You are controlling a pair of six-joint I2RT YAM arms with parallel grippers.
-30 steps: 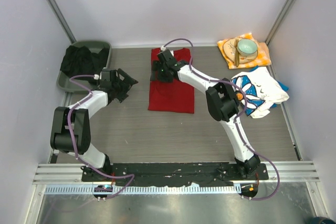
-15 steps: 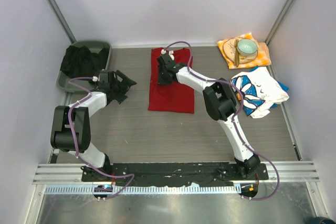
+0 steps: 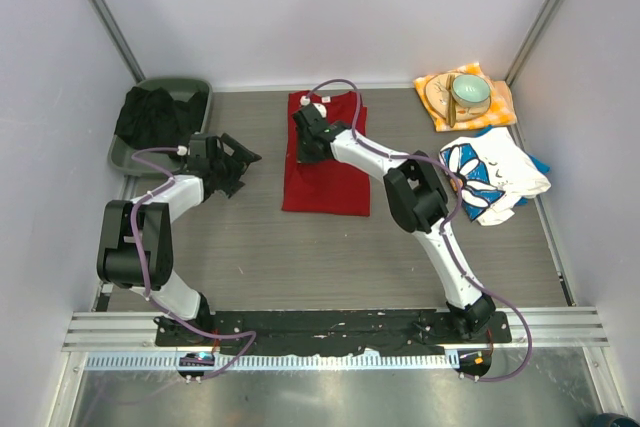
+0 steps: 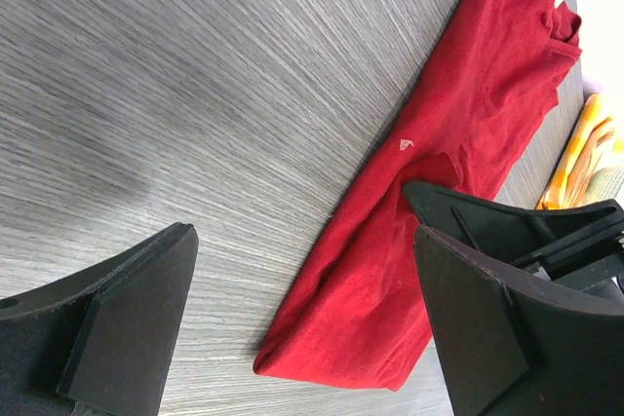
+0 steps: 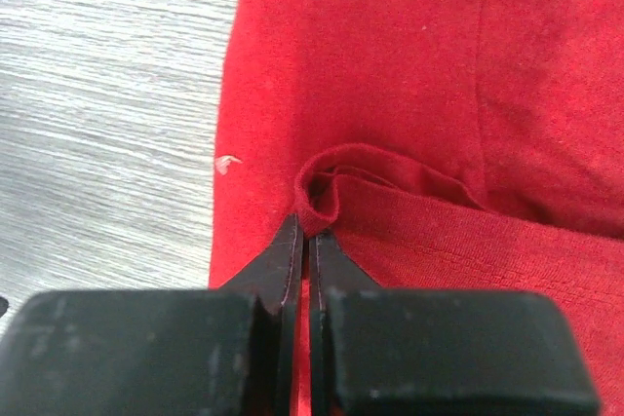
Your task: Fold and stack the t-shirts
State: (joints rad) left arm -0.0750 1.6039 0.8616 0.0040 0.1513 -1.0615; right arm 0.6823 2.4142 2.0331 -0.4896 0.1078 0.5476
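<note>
The red t-shirt (image 3: 325, 172) lies folded lengthwise in a long strip at the middle of the table, its collar toward the back. My right gripper (image 3: 306, 139) rests on its left half and is shut on a small pinched-up fold of red cloth (image 5: 327, 192), the fingertips (image 5: 292, 241) pressed together. My left gripper (image 3: 240, 160) hovers open over bare table left of the shirt; nothing lies between its fingers (image 4: 146, 289). The red t-shirt (image 4: 468, 124) lies beyond them. The white daisy-print t-shirt (image 3: 490, 179) lies crumpled at the right with blue cloth (image 3: 538, 162) under it.
A grey bin (image 3: 195, 87) holding black cloth (image 3: 150, 115) stands at the back left. An orange-yellow cloth (image 3: 500, 107) with a bowl (image 3: 469, 92) sits at the back right. Walls close in on three sides.
My right gripper has shifted slightly left on the red t-shirt and closed its jaws on a fold of the cloth. The left arm has stayed put.
</note>
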